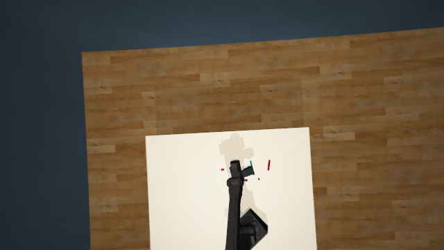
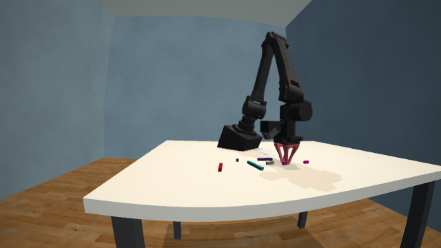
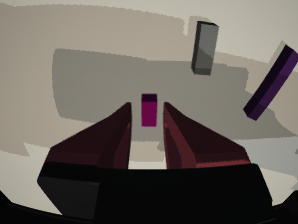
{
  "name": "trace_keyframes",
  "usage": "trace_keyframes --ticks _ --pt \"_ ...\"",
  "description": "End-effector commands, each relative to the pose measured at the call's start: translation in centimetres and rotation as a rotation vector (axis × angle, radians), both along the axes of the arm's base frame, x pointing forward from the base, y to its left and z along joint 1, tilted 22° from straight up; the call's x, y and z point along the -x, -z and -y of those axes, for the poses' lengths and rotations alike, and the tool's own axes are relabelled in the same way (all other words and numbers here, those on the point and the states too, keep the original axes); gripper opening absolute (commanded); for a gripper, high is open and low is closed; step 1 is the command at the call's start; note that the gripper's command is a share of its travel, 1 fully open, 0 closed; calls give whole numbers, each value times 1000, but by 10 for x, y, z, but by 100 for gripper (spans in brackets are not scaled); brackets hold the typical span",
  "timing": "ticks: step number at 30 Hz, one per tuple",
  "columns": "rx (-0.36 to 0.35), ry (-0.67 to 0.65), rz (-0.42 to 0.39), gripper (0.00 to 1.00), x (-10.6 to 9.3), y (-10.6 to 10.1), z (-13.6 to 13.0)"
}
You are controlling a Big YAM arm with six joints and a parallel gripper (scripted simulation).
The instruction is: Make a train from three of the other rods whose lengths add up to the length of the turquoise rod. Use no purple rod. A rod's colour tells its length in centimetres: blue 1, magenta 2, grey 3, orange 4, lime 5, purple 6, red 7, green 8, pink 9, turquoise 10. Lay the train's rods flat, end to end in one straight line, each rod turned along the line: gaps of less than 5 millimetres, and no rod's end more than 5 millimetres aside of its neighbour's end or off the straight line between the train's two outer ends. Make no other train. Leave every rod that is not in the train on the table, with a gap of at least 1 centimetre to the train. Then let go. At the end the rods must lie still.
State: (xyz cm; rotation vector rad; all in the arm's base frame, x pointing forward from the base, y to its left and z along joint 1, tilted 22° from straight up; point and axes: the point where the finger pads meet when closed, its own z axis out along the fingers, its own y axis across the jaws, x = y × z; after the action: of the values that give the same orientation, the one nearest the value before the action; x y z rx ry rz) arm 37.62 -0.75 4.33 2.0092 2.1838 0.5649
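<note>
Find the nearer magenta rod [image 2: 284, 163] [image 3: 149, 113] flat on the white table [image 1: 184, 187] [image 2: 165, 193], at the fingertips of the gripper [image 2: 286, 163] [image 3: 147, 110]. In the wrist view, see bare space to either side of that rod, between it and each reddish finger. Read the claw as narrowly parted, with no grip on anything. Judge from the wrist view that the rod's long side runs roughly parallel to the fingers.

Next, note the grey rod [image 2: 270, 162] [image 3: 205, 48] near the claw, apart from the fingers, and the purple rod [image 1: 245, 180] [image 2: 264, 159] [image 3: 272, 83] just beyond, slanting in the wrist view. Close by in the exterior view, see the turquoise rod [image 1: 251, 163] [image 2: 255, 165], partly hidden in the top view by a dark block [image 1: 248, 171] [image 2: 270, 129] on the arm's wrist.

Farther out, pick up the small blue rod [image 1: 259, 178] [image 2: 237, 160] and the red rod [image 1: 269, 164] [image 2: 220, 167], well apart from the claw. On the opposite side, see the other magenta rod [image 1: 222, 169] [image 2: 306, 162], alone. Count no three rods joined end to end.

Above, follow the black arm [image 1: 234, 208] [image 2: 289, 74], bent high at its elbow, back to its dark base [image 1: 264, 227] [image 2: 238, 140] on the table. Around and below, see wooden flooring [image 1: 194, 94] [image 2: 69, 186] and blue walls [image 2: 193, 69].
</note>
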Motion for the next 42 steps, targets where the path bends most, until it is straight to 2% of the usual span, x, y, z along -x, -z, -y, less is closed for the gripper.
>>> trace_keyframes --ticks 1,8,9,42 --pt "2 1 -5 23 1 6 -3" --pt "2 1 -5 23 1 6 -3" --pt "2 1 -5 4 1 6 -3" --pt "2 1 -5 4 1 6 -3"
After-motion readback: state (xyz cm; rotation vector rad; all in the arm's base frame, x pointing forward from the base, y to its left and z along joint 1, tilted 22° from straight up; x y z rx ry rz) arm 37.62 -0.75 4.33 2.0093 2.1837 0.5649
